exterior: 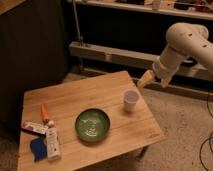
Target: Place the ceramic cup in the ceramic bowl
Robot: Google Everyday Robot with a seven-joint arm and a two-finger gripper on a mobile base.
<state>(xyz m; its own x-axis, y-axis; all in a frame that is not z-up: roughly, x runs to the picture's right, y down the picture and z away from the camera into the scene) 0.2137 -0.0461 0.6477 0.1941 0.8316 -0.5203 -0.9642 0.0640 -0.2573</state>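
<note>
Currently the white arm (187, 42) comes in from the upper right, its bulky rounded links bending downward and to the left, so that the wrist slopes toward the far right corner of the wooden table (85, 95). At its end the gripper (145, 81), with pale yellowish fingers, points down and left, hanging in the air near the table's right edge; whether it is over the board or just beyond it cannot be told. Its jaws stand spread and hold nothing. The ceramic cup (130, 100), small, white and without a handle, stands upright on the table near that right edge, below and slightly left of the gripper, close to it but clearly apart, with open air between them. The ceramic bowl (92, 124), dark green and glossy with a lighter centre, sits to the left of the cup and nearer the front edge, apart from it, with bare wood between the two. Well away on the table's left side lie an orange stick-like item (45, 112), a red-and-white tube (34, 128), a white tube with a printed label (52, 143) and something blue (37, 149), clustered together near the front left corner. Behind the table a grey metal rail (110, 54) runs across a dark background, and speckled floor (185, 125) shows to the right.
</note>
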